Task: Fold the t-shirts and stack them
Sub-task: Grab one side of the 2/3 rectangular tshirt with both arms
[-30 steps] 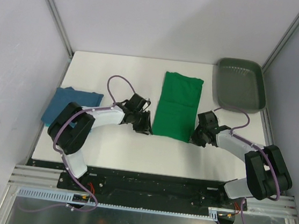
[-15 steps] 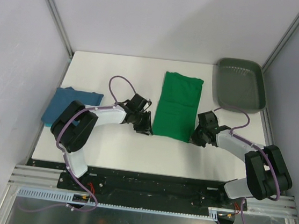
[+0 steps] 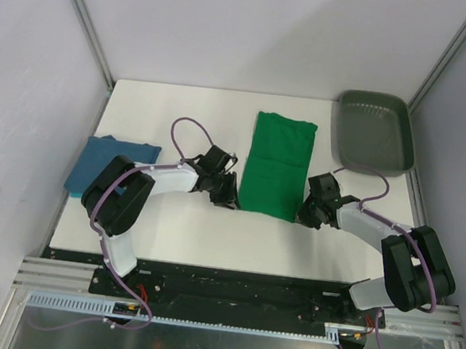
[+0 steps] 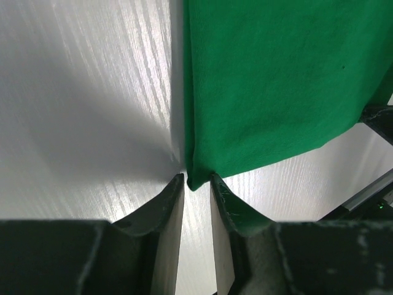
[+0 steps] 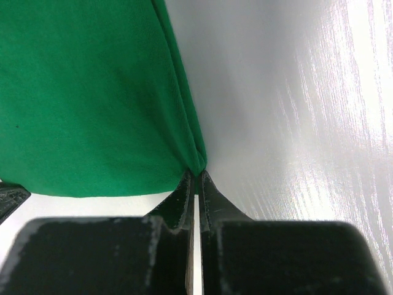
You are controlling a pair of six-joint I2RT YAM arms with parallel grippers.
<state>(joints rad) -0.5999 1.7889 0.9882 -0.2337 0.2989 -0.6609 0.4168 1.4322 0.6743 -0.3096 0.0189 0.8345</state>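
Note:
The emerald green t-shirt (image 3: pixel 278 164) lies folded into a long strip in the middle of the table. My left gripper (image 3: pixel 224 192) is at its near left corner. In the left wrist view, the left gripper (image 4: pixel 196 181) has its jaws narrowly apart, with the green shirt (image 4: pixel 276 80) corner just between the tips. My right gripper (image 3: pixel 303 212) is at the near right corner. In the right wrist view, the right gripper (image 5: pixel 196 175) is pinched shut on the green shirt (image 5: pixel 86 92) corner. The teal blue t-shirt (image 3: pixel 91 163) lies folded at the left edge, partly hidden by the left arm.
A dark grey-green plastic tray (image 3: pixel 372 131) stands empty at the back right corner. The table is white, with walls on the left, back and right. The right arm's fingers show at the right edge of the left wrist view (image 4: pixel 377 117).
The left arm's elbow has shifted slightly and its gripper has edged a little towards the green shirt's corner. The right arm and both shirts have not moved.

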